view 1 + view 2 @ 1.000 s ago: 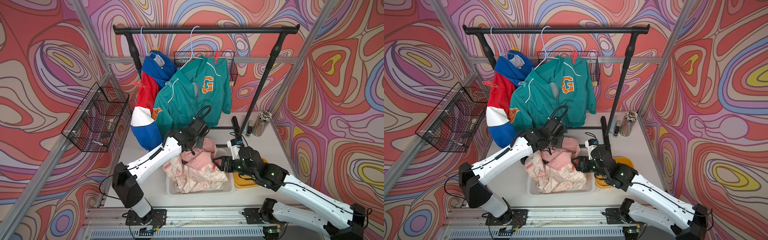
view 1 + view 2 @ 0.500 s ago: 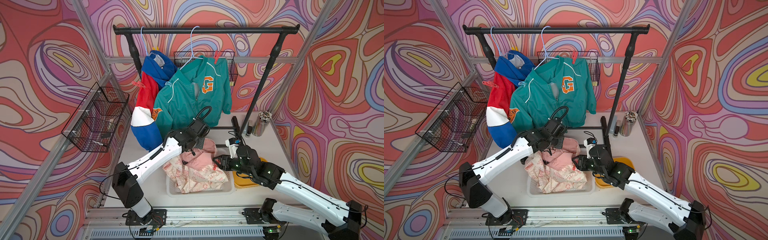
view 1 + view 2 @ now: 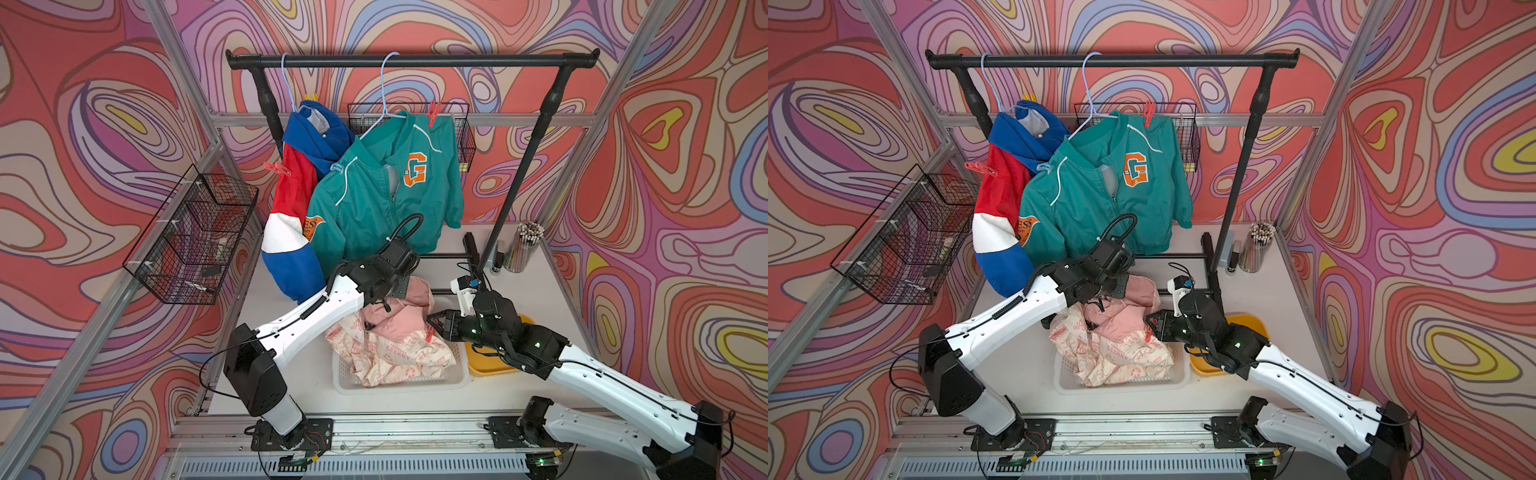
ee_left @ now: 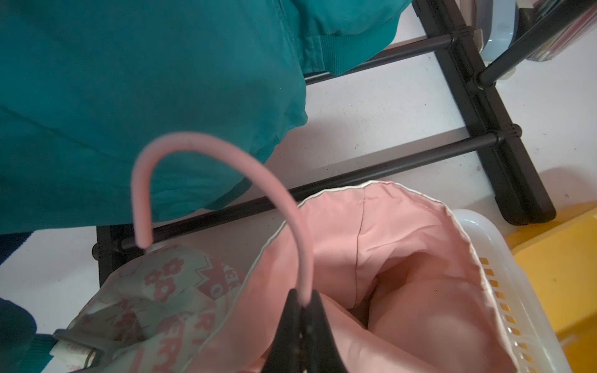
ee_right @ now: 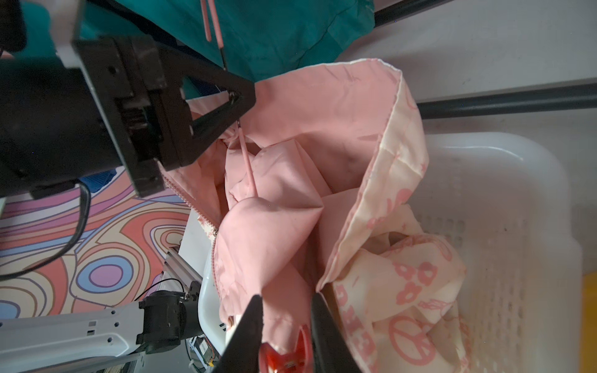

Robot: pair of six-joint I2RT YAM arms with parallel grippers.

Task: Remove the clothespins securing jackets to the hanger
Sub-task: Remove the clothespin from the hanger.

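Clamping the pink hanger hook (image 4: 226, 151), the left gripper (image 4: 302, 306) holds the pink-and-cream jacket (image 5: 290, 113) over the near white plastic basket (image 5: 500, 168). The right gripper (image 5: 286, 297) straddles its red-orange clothespin (image 5: 284, 352), grip unconfirmed; an off-centre squeeze risks slippage.

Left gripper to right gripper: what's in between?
Right wrist view: only the bunched pink-and-cream jacket, with the pink hanger running from the left gripper; a red clothespin sits within the right gripper.
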